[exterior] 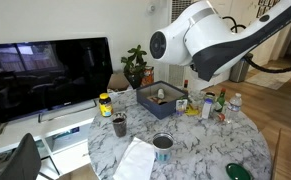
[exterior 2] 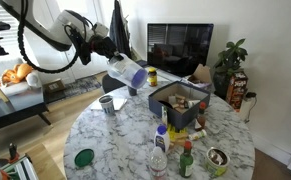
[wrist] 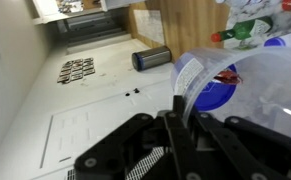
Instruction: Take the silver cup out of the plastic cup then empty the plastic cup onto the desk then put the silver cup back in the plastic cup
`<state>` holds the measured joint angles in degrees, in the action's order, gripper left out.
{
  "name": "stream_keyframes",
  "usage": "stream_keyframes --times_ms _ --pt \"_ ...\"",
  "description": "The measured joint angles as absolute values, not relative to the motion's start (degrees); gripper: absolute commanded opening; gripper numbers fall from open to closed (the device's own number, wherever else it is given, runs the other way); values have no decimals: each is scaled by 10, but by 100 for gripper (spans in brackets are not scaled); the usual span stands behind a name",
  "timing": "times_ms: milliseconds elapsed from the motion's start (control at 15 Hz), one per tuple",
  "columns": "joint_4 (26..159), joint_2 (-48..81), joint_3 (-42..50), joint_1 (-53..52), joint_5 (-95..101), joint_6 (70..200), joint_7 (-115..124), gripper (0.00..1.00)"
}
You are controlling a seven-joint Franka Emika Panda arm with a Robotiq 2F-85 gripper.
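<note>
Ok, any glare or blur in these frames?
Wrist view: the plastic cup held in the hand sits very close and blurred. In an exterior view the TV screen reflects the room; in both exterior views small items on the desk look soft.

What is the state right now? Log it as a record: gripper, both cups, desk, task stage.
gripper: shut on the rim of the plastic cup
plastic cup: lifted, tipped steeply over the desk
silver cup: out of the plastic cup, upright on the desk
desk: marble top, also holds a box and bottles
stage: plastic cup not yet emptied; silver cup not yet put back
</note>
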<state>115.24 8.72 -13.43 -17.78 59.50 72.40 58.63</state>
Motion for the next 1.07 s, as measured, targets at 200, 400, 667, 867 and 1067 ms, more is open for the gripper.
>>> stream_keyframes --times_ms 200,400,667,867,1067 --pt "1152 107 -140 -189 662 675 596 1" --pt "1152 127 -145 -197 729 627 598 1" --pt "1155 153 -146 -206 817 560 599 1" --pt "1157 174 -146 -206 881 508 599 1" --pt "1159 191 -123 -219 927 466 599 1"
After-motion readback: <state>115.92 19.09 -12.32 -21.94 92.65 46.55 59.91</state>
